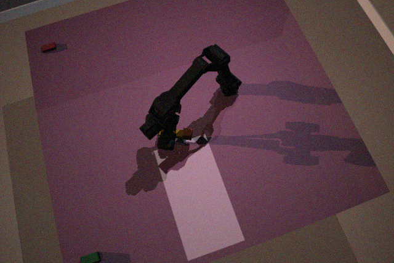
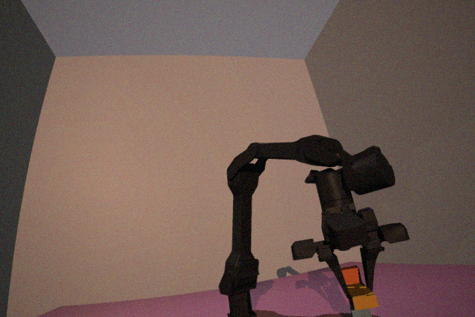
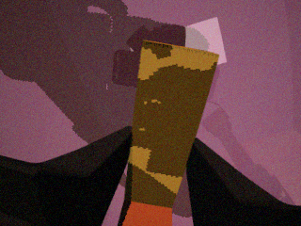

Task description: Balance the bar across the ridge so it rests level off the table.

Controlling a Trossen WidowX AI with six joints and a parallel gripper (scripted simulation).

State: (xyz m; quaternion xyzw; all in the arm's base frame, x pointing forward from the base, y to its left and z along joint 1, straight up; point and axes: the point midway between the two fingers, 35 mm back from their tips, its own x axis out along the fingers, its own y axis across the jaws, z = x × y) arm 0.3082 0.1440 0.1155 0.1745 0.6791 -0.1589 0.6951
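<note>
The yellow bar (image 1: 180, 133) (image 2: 364, 301) (image 3: 166, 108) has an orange-red block (image 2: 349, 275) (image 3: 148, 215) at one end. My gripper (image 2: 359, 291) (image 3: 161, 138) is shut on the bar, one dark finger on each long side. In the exterior view a pale grey piece that looks like the ridge (image 2: 361, 312) shows directly below the bar's near end, at the bottom edge of the picture. Whether the bar touches it, and whether the bar is level, I cannot tell. In the wrist view the bar hides what lies beneath it.
A red block (image 1: 48, 47) lies at the far left of the pink table top (image 1: 104, 72), and a green block (image 1: 90, 257) at its lower left. A pale rectangle (image 1: 207, 202) lies beside and below the gripper in the top view. Arm shadows cross the table.
</note>
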